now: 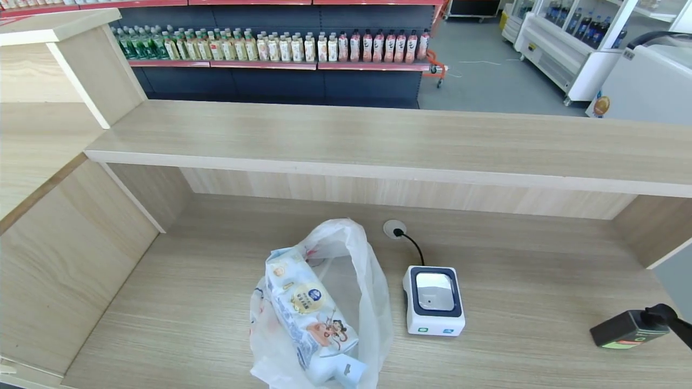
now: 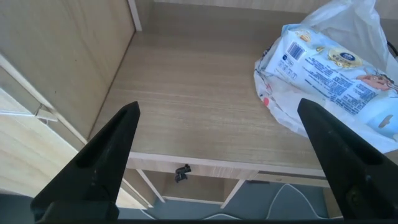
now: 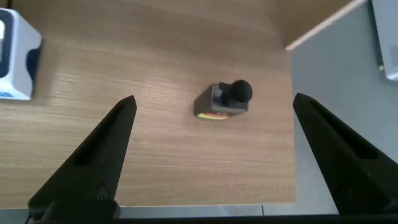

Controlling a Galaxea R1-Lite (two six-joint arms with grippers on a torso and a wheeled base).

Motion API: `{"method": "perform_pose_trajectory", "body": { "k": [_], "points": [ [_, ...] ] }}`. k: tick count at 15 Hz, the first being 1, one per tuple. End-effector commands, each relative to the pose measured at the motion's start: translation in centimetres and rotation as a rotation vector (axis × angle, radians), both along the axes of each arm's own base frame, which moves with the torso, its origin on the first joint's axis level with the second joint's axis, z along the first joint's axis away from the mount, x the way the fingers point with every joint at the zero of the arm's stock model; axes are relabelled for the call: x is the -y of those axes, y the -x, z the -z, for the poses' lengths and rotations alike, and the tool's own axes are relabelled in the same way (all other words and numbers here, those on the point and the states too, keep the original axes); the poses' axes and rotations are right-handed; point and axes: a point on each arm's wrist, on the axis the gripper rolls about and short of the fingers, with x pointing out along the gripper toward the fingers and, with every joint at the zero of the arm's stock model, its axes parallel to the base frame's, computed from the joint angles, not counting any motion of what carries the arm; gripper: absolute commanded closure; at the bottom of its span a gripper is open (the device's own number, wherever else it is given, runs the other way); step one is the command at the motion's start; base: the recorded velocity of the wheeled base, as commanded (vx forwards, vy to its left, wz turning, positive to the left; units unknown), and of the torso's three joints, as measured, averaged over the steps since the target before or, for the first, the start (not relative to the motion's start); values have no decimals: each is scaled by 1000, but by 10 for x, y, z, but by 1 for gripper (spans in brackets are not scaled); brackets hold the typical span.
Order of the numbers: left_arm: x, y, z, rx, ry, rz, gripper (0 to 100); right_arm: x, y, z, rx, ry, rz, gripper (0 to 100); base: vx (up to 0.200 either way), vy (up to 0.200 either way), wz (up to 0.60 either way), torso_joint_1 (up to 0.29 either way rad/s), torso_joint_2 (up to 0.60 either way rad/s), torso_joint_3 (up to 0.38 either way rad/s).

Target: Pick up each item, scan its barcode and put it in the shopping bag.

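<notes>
A translucent white shopping bag (image 1: 373,281) lies on the wooden counter, with a blue-and-white printed soft pack (image 1: 303,302) inside it. To its right stands a white barcode scanner (image 1: 434,300) with a dark-framed window facing up. A small dark box (image 1: 630,328) with a green and yellow label and a black knob lies near the counter's right end. My right gripper (image 3: 214,98) hangs open above this dark box (image 3: 221,106), well clear of it. My left gripper (image 2: 219,106) is open over the counter's front edge, left of the bag (image 2: 348,25) and pack (image 2: 329,68).
A raised wooden ledge (image 1: 378,140) runs along the back, and side panels (image 1: 70,254) close the counter's left. The scanner's cable runs to a grommet (image 1: 394,228). The counter's right edge (image 3: 291,124) drops off just past the dark box. Bare wood lies between scanner and box.
</notes>
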Motion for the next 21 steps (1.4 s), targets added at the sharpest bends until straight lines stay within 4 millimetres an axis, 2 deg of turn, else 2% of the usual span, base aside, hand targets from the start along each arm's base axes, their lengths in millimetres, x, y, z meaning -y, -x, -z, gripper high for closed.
{"method": "perform_pose_trajectory", "body": {
  "k": [1,3,5,11,15,17,21],
  "points": [
    [0,0,0,0,0,-1,0,3,2,13,-85,-53,135,0,0,0,0,0,0,0],
    [0,0,0,0,0,-1,0,11,-14,18,-180,-82,167,0,0,0,0,0,0,0],
    [0,0,0,0,0,1,0,14,-23,14,-184,-86,160,0,0,0,0,0,0,0],
    [0,0,0,0,0,-1,0,10,-23,9,-112,-132,45,0,0,0,0,0,0,0],
    [0,0,0,0,0,-1,0,10,-24,10,-99,-130,34,0,0,0,0,0,0,0],
    [0,0,0,0,0,-1,0,7,-17,18,-77,-123,33,0,0,0,0,0,0,0],
    [0,0,0,0,0,-1,0,8,-17,16,-66,-117,35,0,0,0,0,0,0,0]
  ]
}}
